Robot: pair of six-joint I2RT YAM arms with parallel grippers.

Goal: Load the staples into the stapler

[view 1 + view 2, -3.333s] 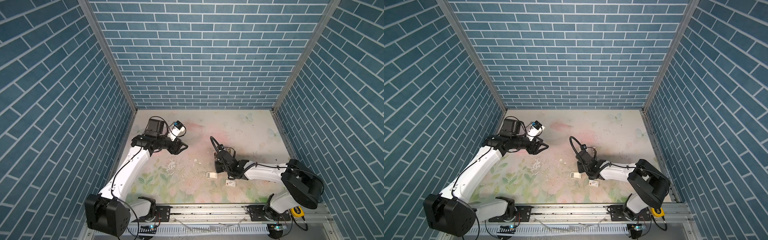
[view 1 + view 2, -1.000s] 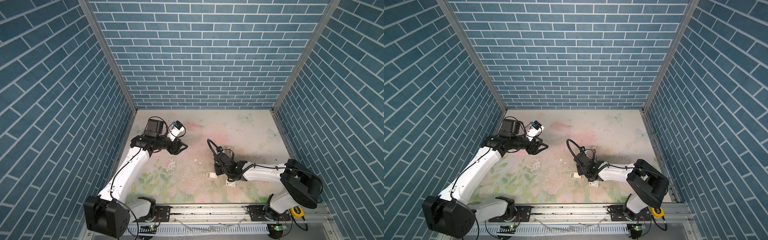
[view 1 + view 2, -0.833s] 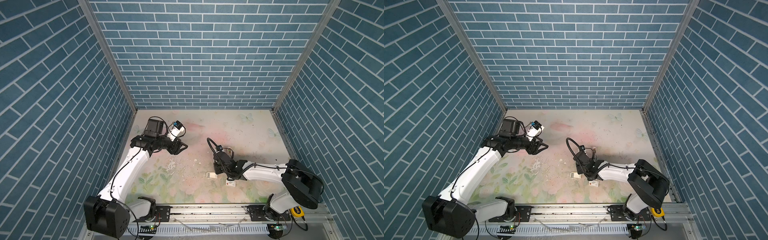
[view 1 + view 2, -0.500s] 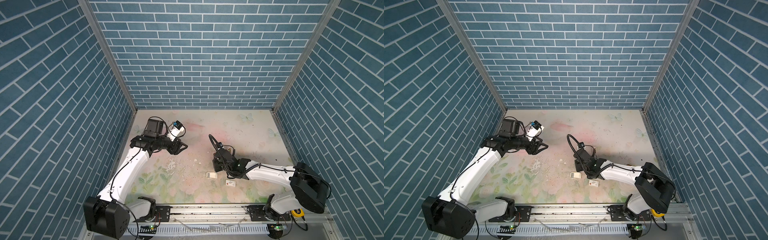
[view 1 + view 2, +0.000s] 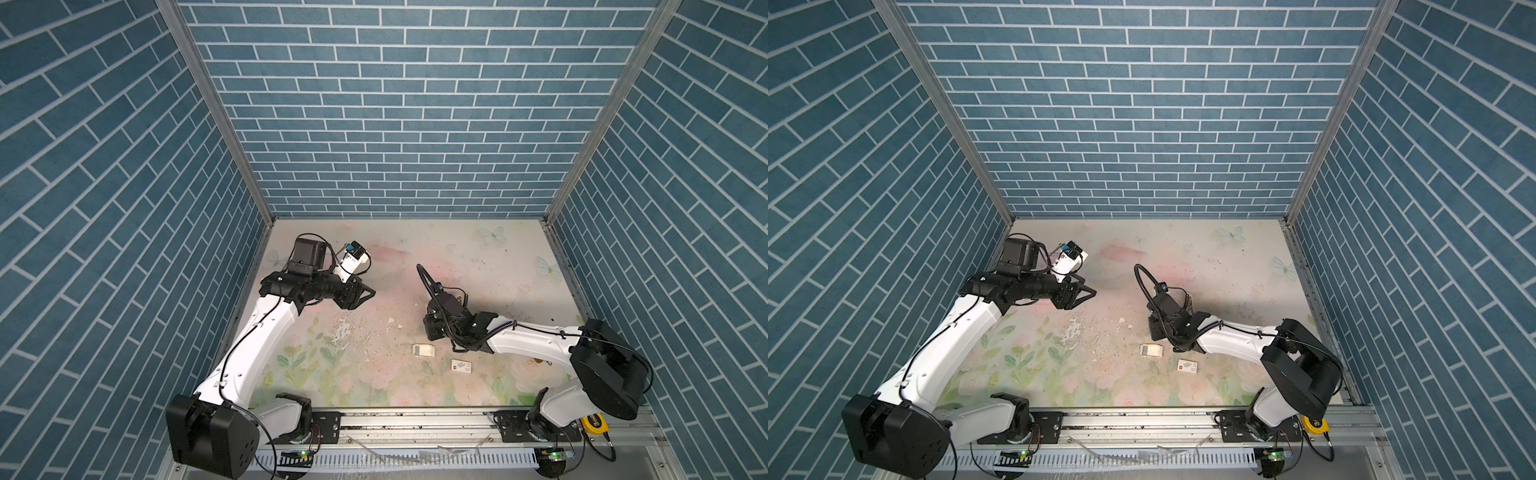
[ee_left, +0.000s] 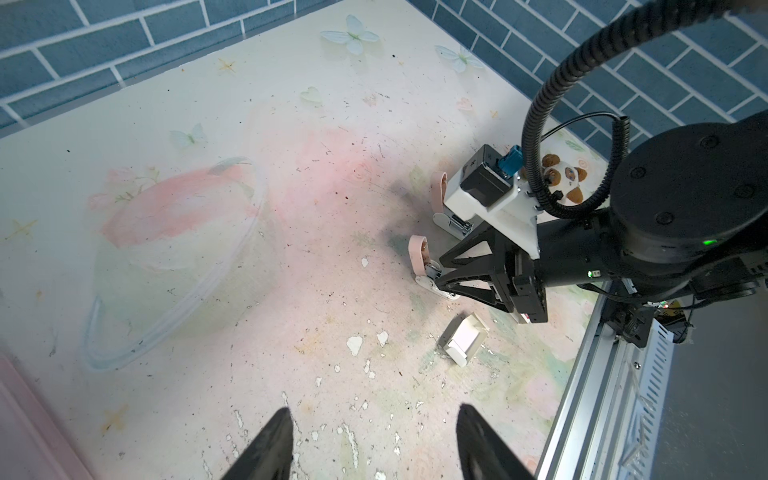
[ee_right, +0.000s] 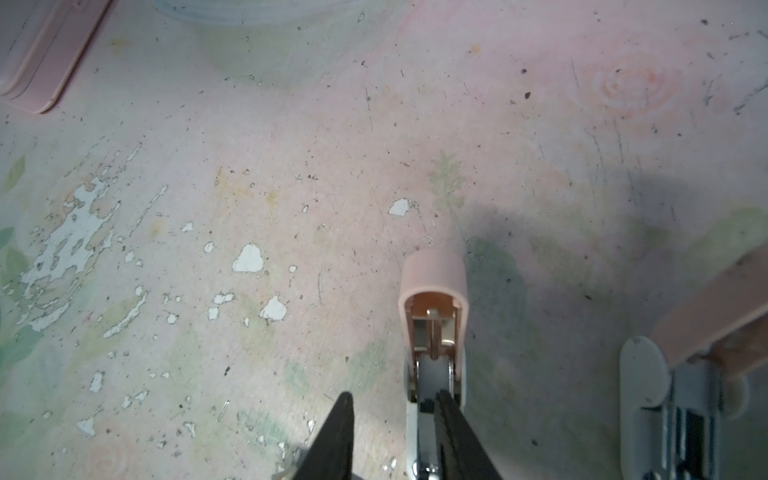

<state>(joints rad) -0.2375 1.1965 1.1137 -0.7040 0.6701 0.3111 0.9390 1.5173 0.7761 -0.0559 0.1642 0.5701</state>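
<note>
Two parallel staplers [image 6: 445, 221], lids [image 6: 417, 254] raised

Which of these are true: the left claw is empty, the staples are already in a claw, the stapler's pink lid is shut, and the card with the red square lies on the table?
1. The left gripper is empty: true. Its jaws stand apart with nothing between them.
2. The staples are in a gripper: false. Their cream tray lies on the table, apart from both grippers.
3. The stapler's pink lid is shut: false. The stapler at the right gripper has its pink lid swung open.
4. The card with the red square lies on the table: true.
</note>
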